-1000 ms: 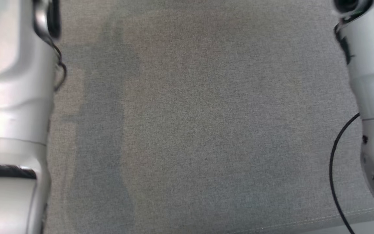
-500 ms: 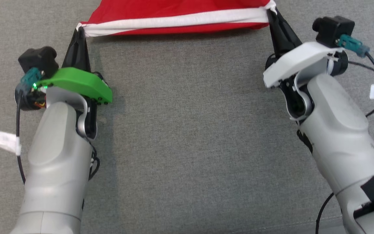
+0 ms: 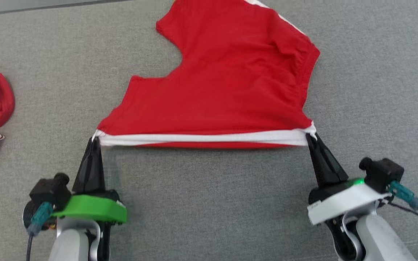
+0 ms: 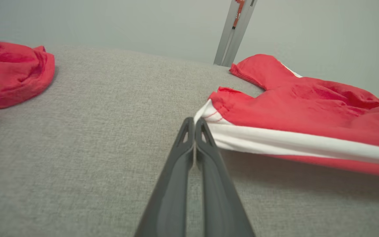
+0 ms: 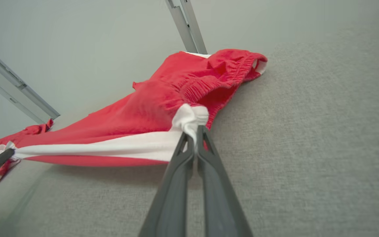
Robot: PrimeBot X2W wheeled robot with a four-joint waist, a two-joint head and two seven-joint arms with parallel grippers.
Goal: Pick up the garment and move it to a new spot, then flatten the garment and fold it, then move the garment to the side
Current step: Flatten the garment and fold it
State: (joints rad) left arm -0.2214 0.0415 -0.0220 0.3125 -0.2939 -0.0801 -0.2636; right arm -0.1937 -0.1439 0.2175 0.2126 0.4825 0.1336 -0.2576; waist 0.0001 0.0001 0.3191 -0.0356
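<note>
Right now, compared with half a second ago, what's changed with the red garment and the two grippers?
Mostly the two grippers have moved, bringing the garment lower, and more of the red garment now shows. No hold was taken or released. The left gripper and right gripper stay shut on the ends of its white stripe, still taut between them.
</note>
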